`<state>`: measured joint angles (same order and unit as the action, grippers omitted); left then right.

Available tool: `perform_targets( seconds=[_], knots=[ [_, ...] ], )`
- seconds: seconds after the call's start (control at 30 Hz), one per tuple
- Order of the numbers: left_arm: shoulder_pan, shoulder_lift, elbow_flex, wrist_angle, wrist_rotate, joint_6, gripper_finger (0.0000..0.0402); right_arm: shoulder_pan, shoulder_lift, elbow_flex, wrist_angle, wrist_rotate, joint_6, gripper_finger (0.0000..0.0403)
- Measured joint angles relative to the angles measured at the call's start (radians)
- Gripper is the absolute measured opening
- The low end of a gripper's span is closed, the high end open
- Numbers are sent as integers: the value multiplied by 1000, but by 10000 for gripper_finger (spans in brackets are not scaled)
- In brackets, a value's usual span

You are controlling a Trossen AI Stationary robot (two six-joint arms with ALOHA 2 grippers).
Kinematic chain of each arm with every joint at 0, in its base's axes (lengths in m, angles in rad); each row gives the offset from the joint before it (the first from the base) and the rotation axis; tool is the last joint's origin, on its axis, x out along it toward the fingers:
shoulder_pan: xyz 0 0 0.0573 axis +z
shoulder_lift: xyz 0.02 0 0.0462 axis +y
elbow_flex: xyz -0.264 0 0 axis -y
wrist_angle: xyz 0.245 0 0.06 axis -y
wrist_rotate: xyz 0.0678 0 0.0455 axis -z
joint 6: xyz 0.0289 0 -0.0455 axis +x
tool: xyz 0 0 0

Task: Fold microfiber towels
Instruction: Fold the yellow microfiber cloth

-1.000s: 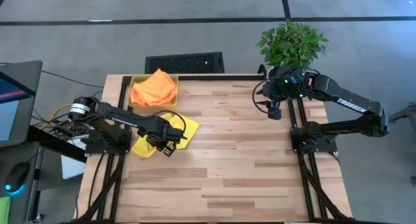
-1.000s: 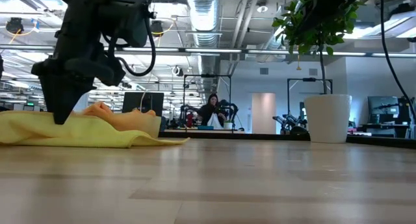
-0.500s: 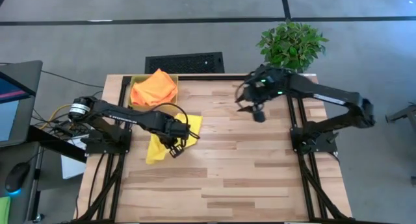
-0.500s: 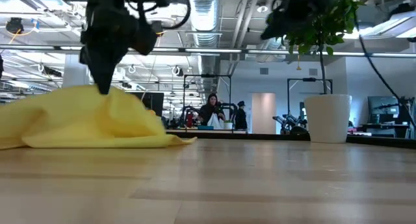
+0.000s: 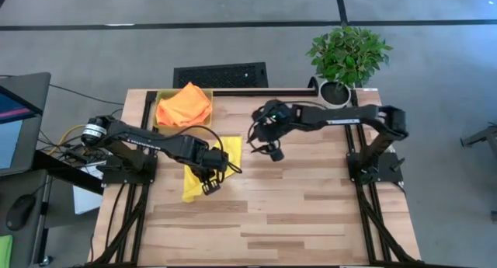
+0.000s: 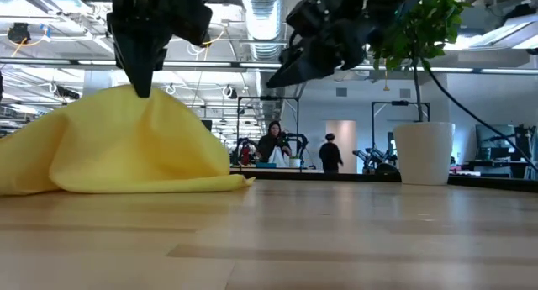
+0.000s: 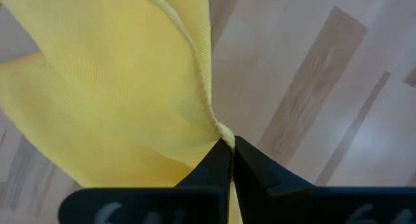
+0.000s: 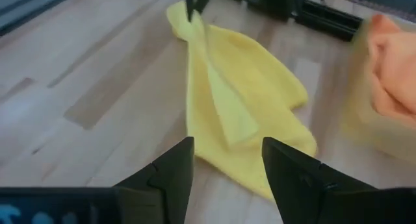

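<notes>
My left gripper [image 7: 231, 148] is pinching an edge of the yellow towel [image 5: 199, 173], jaws fully closed, lifting it into a peak while its other end is trailing on the table [image 5: 311, 198]. My right gripper [image 5: 272, 149] is hovering nearby with fingers spread wide, empty. Orange towels [image 5: 184, 105] are sitting heaped in the bin [image 5: 158, 125] at the far left corner; a potted plant [image 5: 347, 54] is standing beyond.

An open-plan robotics lab or workshop: exposed ceiling ducts [image 6: 267, 21] and strip lights run overhead, people [image 6: 273, 144] stand among distant workstations, and a potted plant [image 5: 346, 55] sits on the wooden table [image 5: 311, 198] on a grey carpeted floor
</notes>
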<state>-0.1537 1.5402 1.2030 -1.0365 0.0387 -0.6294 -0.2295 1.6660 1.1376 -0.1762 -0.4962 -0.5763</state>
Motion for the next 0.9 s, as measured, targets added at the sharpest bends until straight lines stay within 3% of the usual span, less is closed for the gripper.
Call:
perform_targets(
  seconds=[0.23,0.6,0.9],
  knots=[
    [-5,0,0,64,0,11,0,38,141,29,143,-152,0,205],
    [-5,-1,1,91,0,-7,0,79,338,202,159,-147,0,205],
    [-5,-1,1,114,0,-9,0,84,353,235,153,-146,-57,205]
  ],
)
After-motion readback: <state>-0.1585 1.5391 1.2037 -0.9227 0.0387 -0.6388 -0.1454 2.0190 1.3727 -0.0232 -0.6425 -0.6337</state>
